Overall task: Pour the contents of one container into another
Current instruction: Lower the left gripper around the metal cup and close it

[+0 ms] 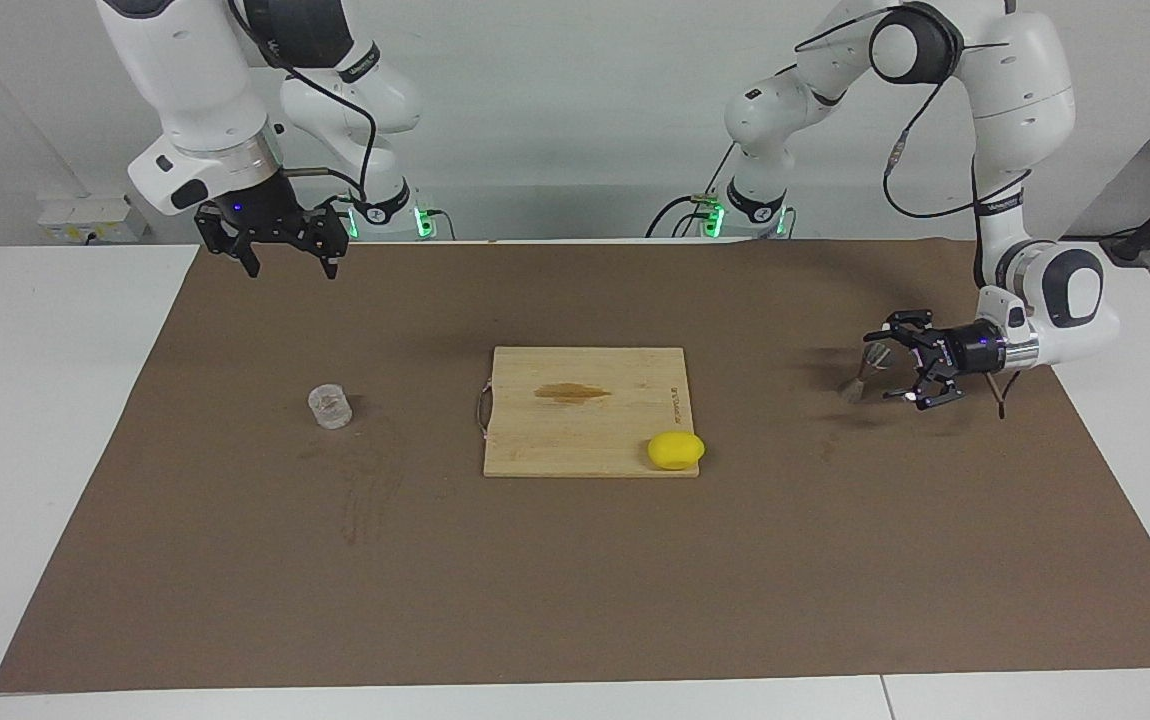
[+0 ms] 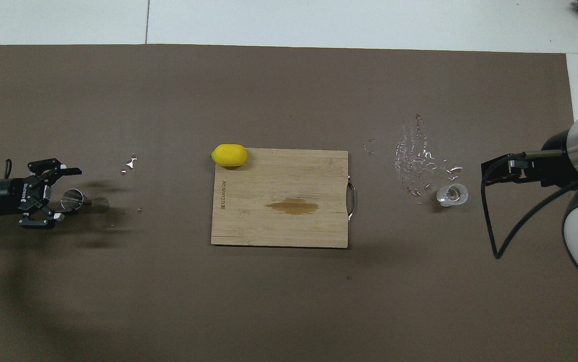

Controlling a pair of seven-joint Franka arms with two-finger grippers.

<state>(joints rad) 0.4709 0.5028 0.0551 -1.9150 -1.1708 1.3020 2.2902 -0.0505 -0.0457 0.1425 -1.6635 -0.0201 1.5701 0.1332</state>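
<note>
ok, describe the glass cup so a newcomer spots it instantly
Start at the bamboo cutting board mid-table and go toward the right arm's end of the brown mat. The small, squat, clear glass cup stands alone there among spilled droplets. It is transparent, unlike the metal jigger.

A: Middle of the brown mat [image 1: 575, 600] sits a wooden cutting board [image 1: 585, 430], a dark stain [image 1: 573, 392] across it.

B: A yellow lemon [image 1: 676, 450] rests at the board's corner farthest from the robots, toward the left arm's end. Wet streaks [image 2: 414, 161] glisten on the mat.
</note>
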